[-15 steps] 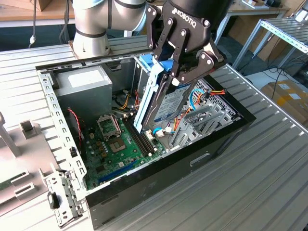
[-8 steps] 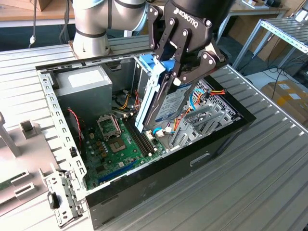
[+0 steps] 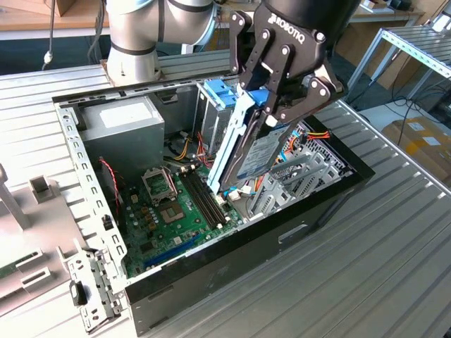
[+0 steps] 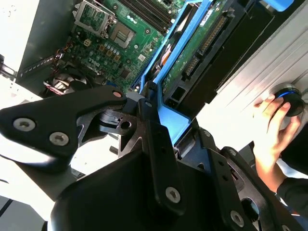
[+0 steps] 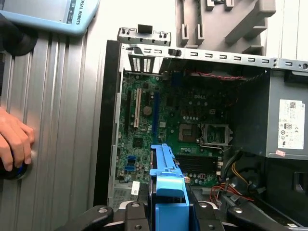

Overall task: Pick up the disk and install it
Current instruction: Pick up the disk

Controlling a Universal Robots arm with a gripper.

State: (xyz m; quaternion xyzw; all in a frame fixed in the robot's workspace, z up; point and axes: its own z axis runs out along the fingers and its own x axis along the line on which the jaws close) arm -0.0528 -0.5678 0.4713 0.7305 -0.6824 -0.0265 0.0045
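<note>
We see the claw (image 3: 259, 104) pinching the disk (image 3: 262, 155) by its upper end, holding it steeply tilted over the open computer case (image 3: 232, 243), lower end dipping in beside the motherboard (image 3: 169, 211). We judge the slant suits sliding it into place.

Ribbed table (image 3: 394, 232) bears open computer case (image 3: 282, 236).

One of each kind
One open computer case (image 3: 282, 232) on the surface (image 3: 394, 267), with one motherboard (image 3: 165, 211) and one grey power-supply box (image 3: 130, 130) inside; one disk (image 3: 262, 156), one claw (image 3: 271, 113), one person's hand (image 4: 272, 120), one cardboard box (image 3: 423, 141) past the surface's edge.
</note>
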